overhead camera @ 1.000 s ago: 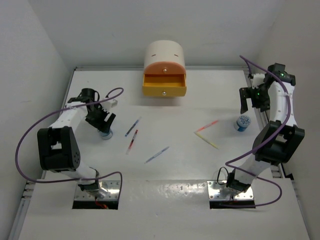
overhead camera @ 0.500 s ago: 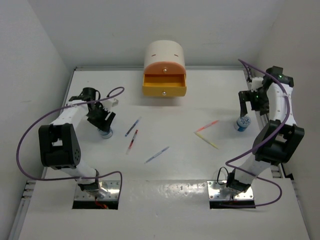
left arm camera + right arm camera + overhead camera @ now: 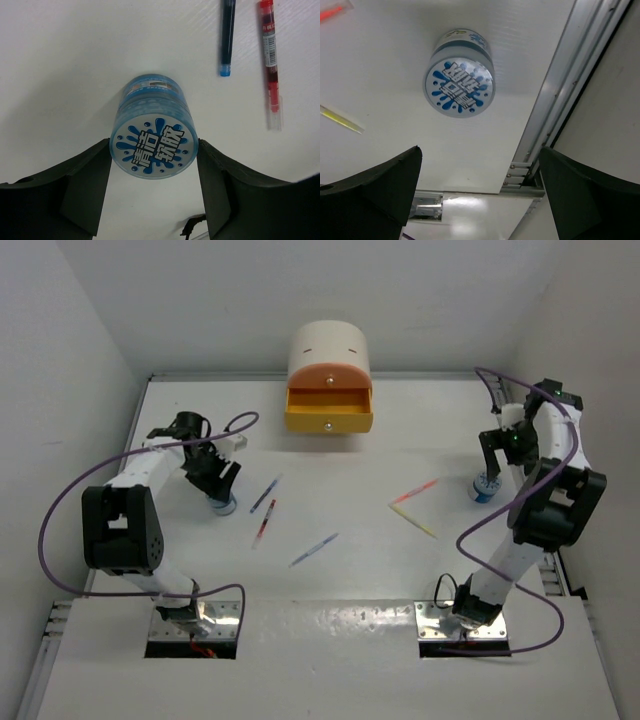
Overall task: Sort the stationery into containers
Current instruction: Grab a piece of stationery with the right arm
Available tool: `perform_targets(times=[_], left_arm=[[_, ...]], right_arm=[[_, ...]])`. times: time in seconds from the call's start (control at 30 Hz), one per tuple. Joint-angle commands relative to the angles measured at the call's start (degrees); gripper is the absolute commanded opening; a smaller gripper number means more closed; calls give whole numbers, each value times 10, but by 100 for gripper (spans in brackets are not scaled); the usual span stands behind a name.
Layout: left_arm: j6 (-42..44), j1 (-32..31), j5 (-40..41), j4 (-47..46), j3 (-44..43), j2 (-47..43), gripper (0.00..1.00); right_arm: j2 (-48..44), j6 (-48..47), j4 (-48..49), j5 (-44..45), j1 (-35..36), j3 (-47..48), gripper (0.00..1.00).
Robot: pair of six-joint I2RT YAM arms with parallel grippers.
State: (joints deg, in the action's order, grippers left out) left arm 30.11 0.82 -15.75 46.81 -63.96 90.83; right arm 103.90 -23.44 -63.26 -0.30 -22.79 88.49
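Left gripper (image 3: 154,150): clenched on the left tub (image 3: 152,127); both dark fingers (image 3: 85,185) press against the rim of its lid, in the lower middle of the left wrist view
Left tub: small, round, translucent blue; stands upright on the white table (image 3: 350,470), at the left of the top view
Left tub writing: white lid with blue splashes and the outlined characters 清洁软胶; the band around its side carries print too small to read
Right gripper (image 3: 480,150): released, its fingers spread wide and touching nothing
Right tub (image 3: 459,85): same blue-splash lid with the same kind of characters, seen turned and hard to read; upright in the upper middle of the right wrist view, ahead of the fingers and apart from them, near the metal rail (image 3: 560,100)
Dark blue pen (image 3: 227,35): upper right of the left wrist view, well apart from the left tub
Red pen (image 3: 270,60): just beside the dark blue pen; its white label is unreadable
Third pen (image 3: 314,549): blue-purple, lower centre of the top view
Pink stick (image 3: 414,492) and yellow stick (image 3: 414,520): centre right, ends meeting in a V
Cream box (image 3: 329,345): top centre; orange drawer (image 3: 329,378) closed, yellow drawer (image 3: 329,423) pulled out
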Motion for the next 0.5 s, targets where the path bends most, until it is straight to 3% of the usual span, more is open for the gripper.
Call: perform_targets(times=[0.0,0.47], left_arm=[[-13,-2,-26,-2,-20,-24,24],[-15,-2,-29,-12,-7,-29,22]], right_arm=[[18,-20,16,-30,-3,17,99],[53,44,105,-25,15,-47,99]])
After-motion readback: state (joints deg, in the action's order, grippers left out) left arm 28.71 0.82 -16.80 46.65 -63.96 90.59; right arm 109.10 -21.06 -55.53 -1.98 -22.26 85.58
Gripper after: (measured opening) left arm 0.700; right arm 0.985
